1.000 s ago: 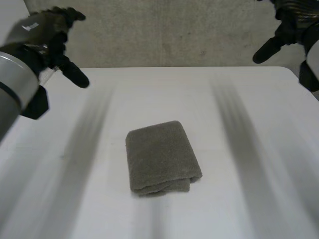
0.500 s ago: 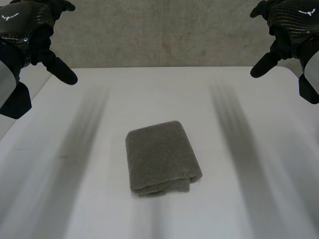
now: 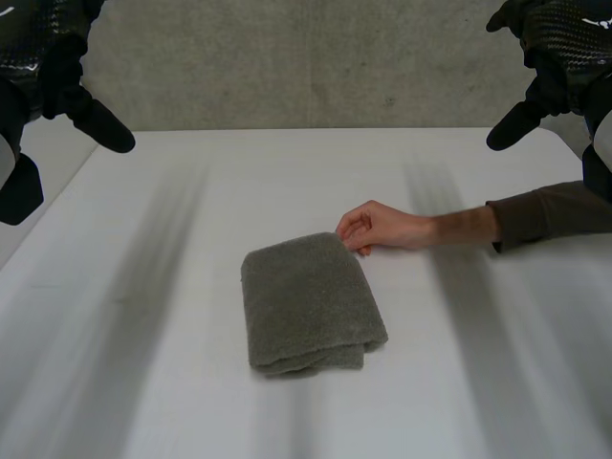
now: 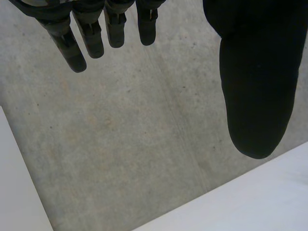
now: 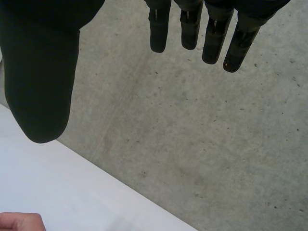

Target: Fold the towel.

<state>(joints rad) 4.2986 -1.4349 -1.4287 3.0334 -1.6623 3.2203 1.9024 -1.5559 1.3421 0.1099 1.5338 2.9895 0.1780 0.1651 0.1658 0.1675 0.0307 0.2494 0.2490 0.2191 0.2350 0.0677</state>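
Note:
A grey-brown towel lies folded into a small thick pad in the middle of the white table. My left hand is raised high above the table's far left corner, fingers straight and empty; its own wrist view shows the left hand open over the grey wall. My right hand hangs high over the far right corner, also open and empty, as the right wrist view confirms with the right hand spread. Both hands are far from the towel.
A person's hand reaches in from the right, with a dark-sleeved forearm, its fingers touching the towel's far right corner. A part of that hand also appears on the table below my right hand. A grey concrete wall stands behind the table.
A person's hand has come in from the right and reached the towel's far corner. My left hand has risen and drawn slightly outward. The towel has not moved.

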